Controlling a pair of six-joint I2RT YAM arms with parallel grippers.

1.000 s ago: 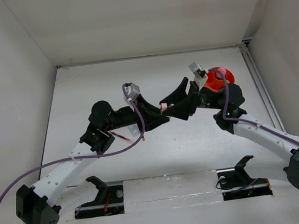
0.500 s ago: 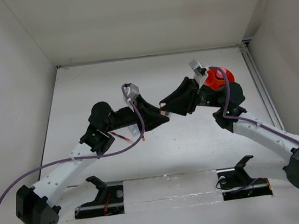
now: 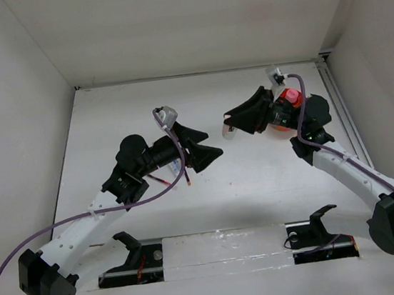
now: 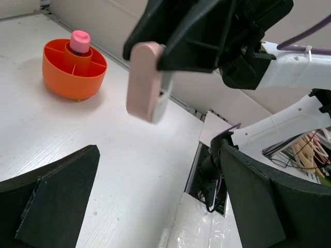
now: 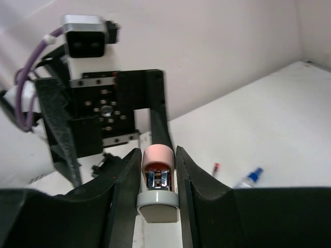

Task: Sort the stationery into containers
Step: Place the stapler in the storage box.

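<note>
A red pen [image 3: 159, 179] and blue-capped bottle [image 3: 177, 169] lie beneath the left arm near the tabletop's [image 3: 260, 190] middle. The left gripper [image 3: 213, 145] hangs with jaws wide apart, empty. Beyond, the right gripper's [image 3: 230, 123] jaws clamp a pink-and-white pencil sharpener [image 4: 145, 82] in the air. The orange tub [image 4: 72, 77], with a pink-capped cylinder [image 4: 80, 41] in its centre, sits by the right edge.
</note>
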